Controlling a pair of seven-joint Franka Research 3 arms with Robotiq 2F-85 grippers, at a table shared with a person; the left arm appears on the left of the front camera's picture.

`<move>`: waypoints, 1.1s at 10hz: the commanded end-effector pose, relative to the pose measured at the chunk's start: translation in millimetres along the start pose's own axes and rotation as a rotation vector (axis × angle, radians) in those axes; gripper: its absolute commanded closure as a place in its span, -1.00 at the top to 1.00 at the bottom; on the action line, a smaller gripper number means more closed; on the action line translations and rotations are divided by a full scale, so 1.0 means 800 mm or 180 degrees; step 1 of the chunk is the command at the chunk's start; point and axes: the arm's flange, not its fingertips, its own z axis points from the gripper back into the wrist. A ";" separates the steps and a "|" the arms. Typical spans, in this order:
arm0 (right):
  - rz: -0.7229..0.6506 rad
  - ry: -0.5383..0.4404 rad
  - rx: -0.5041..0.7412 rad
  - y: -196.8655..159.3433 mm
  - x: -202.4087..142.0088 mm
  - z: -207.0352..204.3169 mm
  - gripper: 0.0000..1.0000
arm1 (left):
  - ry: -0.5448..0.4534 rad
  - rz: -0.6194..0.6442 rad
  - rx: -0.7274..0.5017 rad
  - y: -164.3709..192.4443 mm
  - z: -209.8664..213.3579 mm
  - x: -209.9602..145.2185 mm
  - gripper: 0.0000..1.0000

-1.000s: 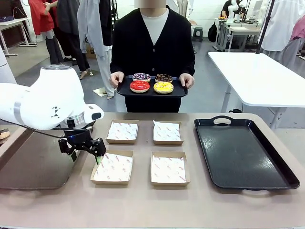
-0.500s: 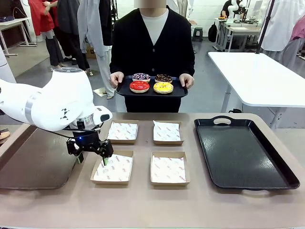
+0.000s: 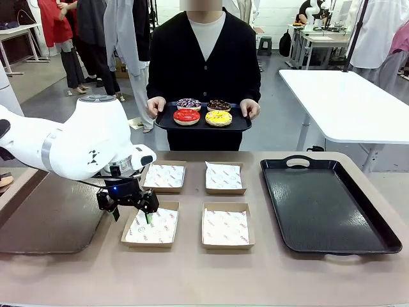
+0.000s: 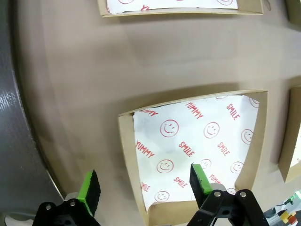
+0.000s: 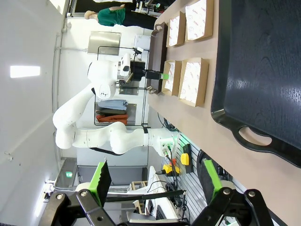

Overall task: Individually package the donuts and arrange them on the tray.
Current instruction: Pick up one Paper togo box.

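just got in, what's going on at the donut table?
A person holds a small tray with all four donuts at the far side. The left gripper, fingers open, hovers over the left edge of the near-left box. All four boxes are unfilled; the big tray holds nothing yet.

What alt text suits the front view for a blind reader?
A person holds a tray of four donuts beyond the table. The robot's open left hand hangs at one of four paper-lined boxes beside a big black tray.
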 end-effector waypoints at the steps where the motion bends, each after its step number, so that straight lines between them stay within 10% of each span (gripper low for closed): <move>1: -0.0020 -0.0027 0.0006 0.001 0.001 0.000 1.00 | -0.0002 -0.0032 0.0042 0.003 -0.002 0.000 1.00; 11: -0.0020 -0.0027 0.0006 0.001 0.001 0.000 1.00 | 0.0002 -0.0039 0.0020 0.001 0.003 0.002 1.00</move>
